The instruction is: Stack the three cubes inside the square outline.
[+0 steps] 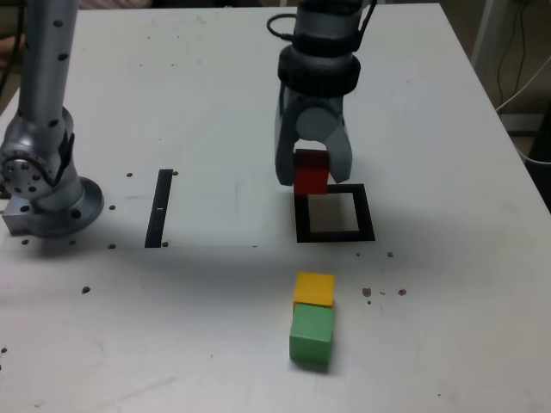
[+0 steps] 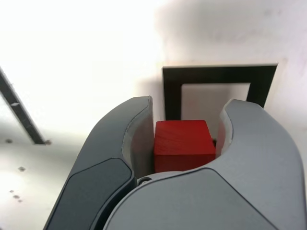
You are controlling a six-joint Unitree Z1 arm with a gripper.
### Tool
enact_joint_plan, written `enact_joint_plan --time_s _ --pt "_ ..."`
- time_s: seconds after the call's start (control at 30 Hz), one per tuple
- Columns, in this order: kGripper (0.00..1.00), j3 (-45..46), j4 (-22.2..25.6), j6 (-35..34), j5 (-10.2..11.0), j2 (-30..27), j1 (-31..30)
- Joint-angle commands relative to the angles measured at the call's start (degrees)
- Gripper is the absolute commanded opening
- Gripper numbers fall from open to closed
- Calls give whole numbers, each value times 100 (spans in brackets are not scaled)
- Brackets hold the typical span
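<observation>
A wide white matte table (image 1: 448, 129) fills both views and is speckled with small dark spots. At the exterior view's left, the silver-grey metal base and column of the arm (image 1: 43, 172) are seen standing on it. The dark grey gripper (image 1: 312, 176) is seen hanging point-down from the upper middle of the exterior view, and its two curved jaws are clamped on the small matte red cube (image 1: 311, 174); in the wrist view the red cube (image 2: 183, 143) is seen pressed between the two inner faces of the jaws. The cube is held at the far edge of the thick black square outline with a white centre (image 1: 335, 232), overlapping its far-left corner in the exterior view; it is lifted clear of the table. In the wrist view the outline (image 2: 171, 91) is seen past the cube, its white centre bare. A thin straight black strip (image 1: 159, 208) lies flat between the arm base and the outline, well apart from both. Nearer the camera, the small matte green cube (image 1: 311, 335) and the small matte yellow cube (image 1: 314, 288) are found touching each other, the yellow one on the side towards the outline, apart from its near edge.
</observation>
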Motion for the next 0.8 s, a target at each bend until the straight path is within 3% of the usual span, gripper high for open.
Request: enact_joint_plan --time_s 0.0,0.23,0.77 --pt "22 -12 -114 -129 45 0 -163" --pt "22 271 -770 -549 160 -29 -584" --pt "24 488 -921 -596 381 50 -383"
